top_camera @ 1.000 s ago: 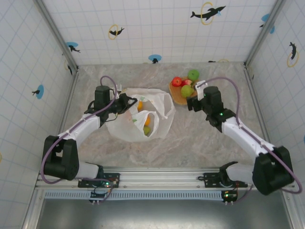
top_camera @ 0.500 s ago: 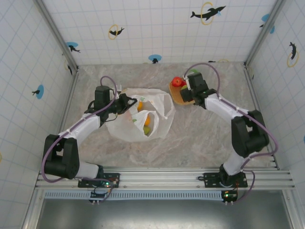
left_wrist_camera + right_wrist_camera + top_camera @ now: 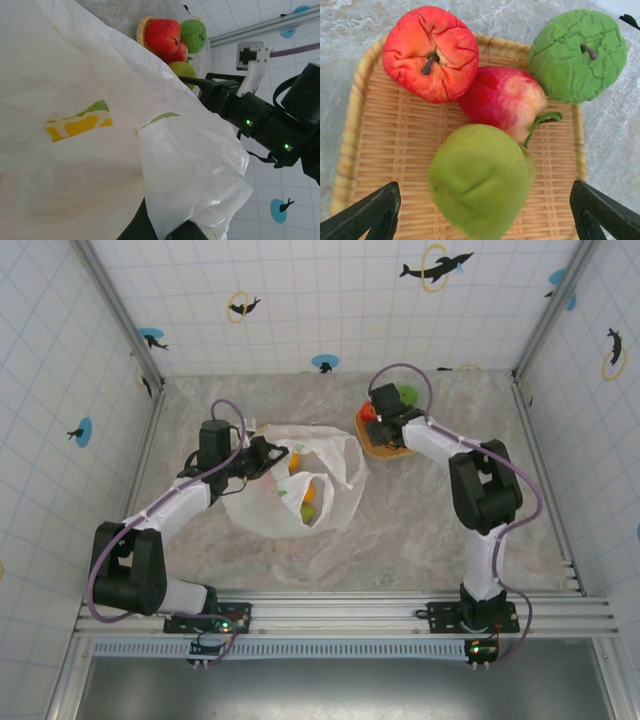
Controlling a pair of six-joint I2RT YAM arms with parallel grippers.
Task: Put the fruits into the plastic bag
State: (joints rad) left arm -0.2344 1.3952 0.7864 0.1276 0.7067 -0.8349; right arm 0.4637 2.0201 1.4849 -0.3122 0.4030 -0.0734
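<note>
Several fruits lie on a woven tray [image 3: 365,130]: a green pear [image 3: 480,182] nearest, a red apple [image 3: 432,52], a second red fruit [image 3: 505,102] and a green apple [image 3: 577,52]. My right gripper [image 3: 485,212] hangs open over the tray, its dark fingertips [image 3: 370,212] on either side of the green pear and apart from it. The white plastic bag [image 3: 300,490] lies mid-table with oranges [image 3: 309,494] and a green fruit showing in its mouth. My left gripper [image 3: 268,453] is shut on the bag's left edge [image 3: 190,170], holding it up.
The tray [image 3: 385,447] sits just right of the bag, near the back of the marble table. Tiled walls and metal posts [image 3: 150,370] close in the sides and back. The right arm [image 3: 260,120] reaches forward over the tray.
The right arm has swung left and forward, bringing its gripper from beside the tray to directly above the fruits. The left arm and the bag stay put.
</note>
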